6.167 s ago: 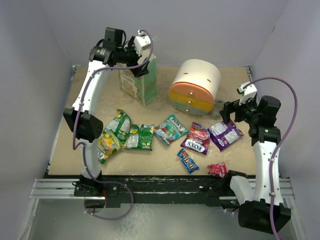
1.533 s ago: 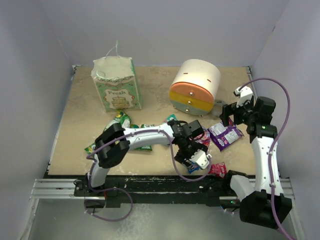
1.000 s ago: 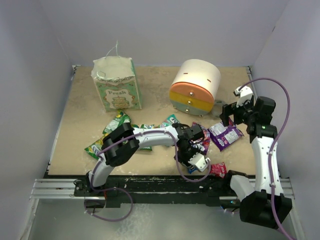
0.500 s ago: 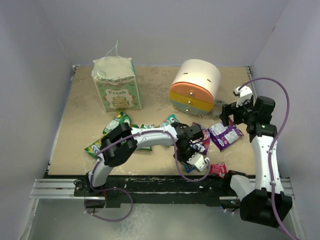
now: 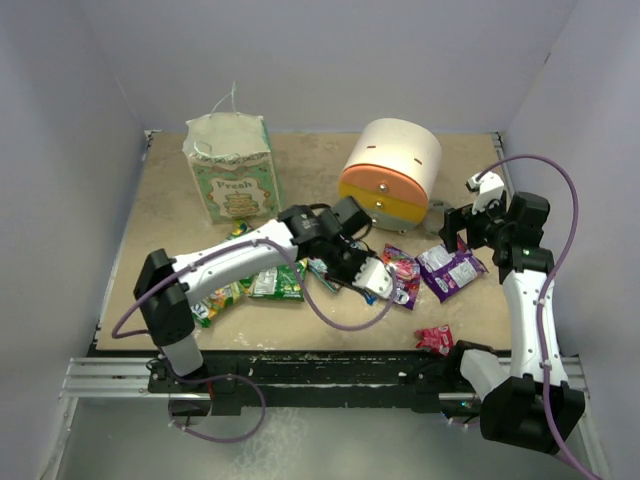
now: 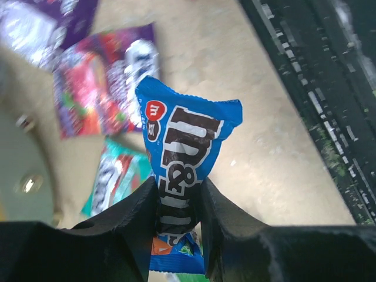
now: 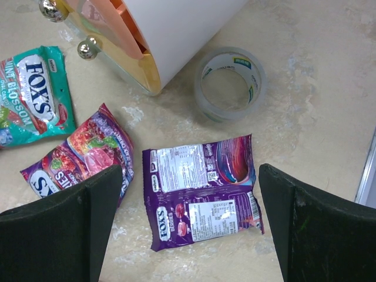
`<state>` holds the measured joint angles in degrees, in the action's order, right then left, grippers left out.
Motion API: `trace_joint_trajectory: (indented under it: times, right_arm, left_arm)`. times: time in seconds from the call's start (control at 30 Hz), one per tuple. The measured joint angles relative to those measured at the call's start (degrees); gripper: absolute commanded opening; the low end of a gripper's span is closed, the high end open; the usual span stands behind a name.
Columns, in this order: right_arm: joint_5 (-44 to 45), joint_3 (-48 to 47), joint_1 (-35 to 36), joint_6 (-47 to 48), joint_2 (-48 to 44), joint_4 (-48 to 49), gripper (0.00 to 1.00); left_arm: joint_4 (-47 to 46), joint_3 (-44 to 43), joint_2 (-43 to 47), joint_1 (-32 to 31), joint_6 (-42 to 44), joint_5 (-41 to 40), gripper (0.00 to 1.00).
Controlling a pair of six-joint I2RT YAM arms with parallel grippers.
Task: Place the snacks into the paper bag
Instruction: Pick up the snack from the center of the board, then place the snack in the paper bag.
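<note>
My left gripper [image 6: 179, 197] is shut on a blue M&M's snack packet [image 6: 183, 132], which stands up between the jaws above the table. In the top view the left gripper [image 5: 373, 279] hangs over the middle of the snack row. The paper bag [image 5: 232, 168], pale green with "Fresh" lettering, stands upright at the back left, apart from it. My right gripper [image 7: 188, 176] is open above a purple FOX'S packet [image 7: 202, 191] lying flat. A purple-red packet [image 7: 76, 155] and a teal FOX'S packet [image 7: 35, 97] lie to its left. Green packets [image 5: 278, 282] and a small red packet [image 5: 435, 338] lie on the table.
A round white, orange and yellow drawer unit [image 5: 392, 172] stands at the back centre-right. A roll of clear tape [image 7: 229, 82] lies beside it, just beyond the purple packet. The black rail [image 6: 329, 88] runs along the table's near edge.
My left gripper closed on the blue packet near the front edge, lifted it and swung back toward the table's middle. The right arm has stayed still.
</note>
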<state>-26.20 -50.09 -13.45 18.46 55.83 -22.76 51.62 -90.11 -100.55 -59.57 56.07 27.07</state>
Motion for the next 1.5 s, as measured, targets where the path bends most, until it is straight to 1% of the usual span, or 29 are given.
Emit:
trace_joint_trajectory:
  times: [0.17, 0.3, 0.53, 0.63, 0.77, 0.87, 0.97, 1.3, 1.5]
  right_arm:
    - [0.17, 0.00, 0.00, 0.02, 0.00, 0.00, 1.00]
    - [0.17, 0.00, 0.00, 0.04, 0.00, 0.00, 1.00]
    - [0.17, 0.00, 0.00, 0.17, -0.09, 0.00, 1.00]
    - [0.17, 0.00, 0.00, 0.17, -0.37, -0.02, 1.00]
    - [0.15, 0.00, 0.00, 0.20, -0.52, 0.00, 1.00]
    - [0.15, 0.00, 0.00, 0.20, -0.52, -0.02, 1.00]
    - [0.15, 0.00, 0.00, 0.22, -0.52, -0.02, 1.00]
    - [0.15, 0.00, 0.00, 0.20, -0.52, -0.02, 1.00]
    - [0.15, 0.00, 0.00, 0.22, -0.52, -0.02, 1.00]
  left_arm:
    - [0.42, -0.50, 7.15, 8.35, -1.81, -1.20, 0.35]
    - [0.35, -3.74, 12.09, 15.78, -2.56, -3.61, 0.35]
    - [-0.28, -13.55, 13.73, 24.13, -2.43, -8.39, 0.37]
    - [-0.09, -18.29, 12.87, 27.87, -1.92, -9.68, 0.36]
    - [-0.15, -25.49, 10.34, 34.45, -0.76, -10.75, 0.36]
    - [-0.07, -30.29, 7.34, 39.15, 0.52, -10.84, 0.36]
    - [-0.07, -33.33, 4.26, 42.80, 1.29, -10.49, 0.36]
    - [0.61, -36.54, -3.91, 54.77, 3.82, -5.90, 0.35]
    - [3.78, -39.52, -7.23, 58.14, 6.23, -2.10, 0.35]
